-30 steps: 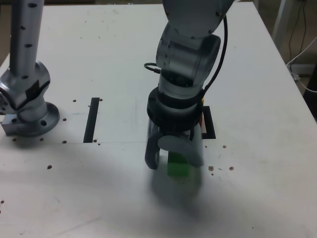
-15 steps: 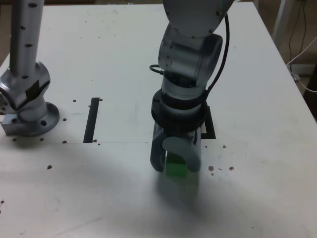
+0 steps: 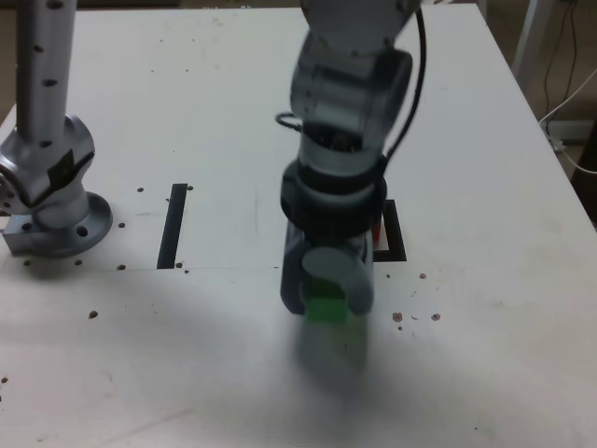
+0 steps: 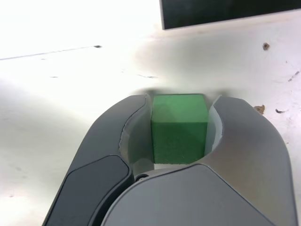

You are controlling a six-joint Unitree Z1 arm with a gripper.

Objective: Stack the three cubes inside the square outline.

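Note:
The green cube (image 3: 326, 308) sits between my gripper's (image 3: 327, 301) two grey fingers, near the front middle of the white table in the exterior view. In the wrist view the green cube (image 4: 178, 129) fills the gap between the fingers, and both inner faces press its sides. My gripper (image 4: 179, 123) is shut on it. A soft shadow lies just in front of the cube. Behind my arm, a sliver of the red cube (image 3: 377, 233) shows inside the black square outline (image 3: 395, 245). The yellow cube is hidden behind my arm.
A second arm's grey base (image 3: 56, 210) stands at the exterior view's left. A straight black tape strip (image 3: 173, 225) lies between that base and my arm. Dark specks (image 3: 416, 297) dot the table near the cube. Cables (image 3: 571, 93) hang off the table's right edge.
The fingers have closed in on the green cube. Arm and cube have shifted slightly toward the exterior view's left and a little upward in the picture.

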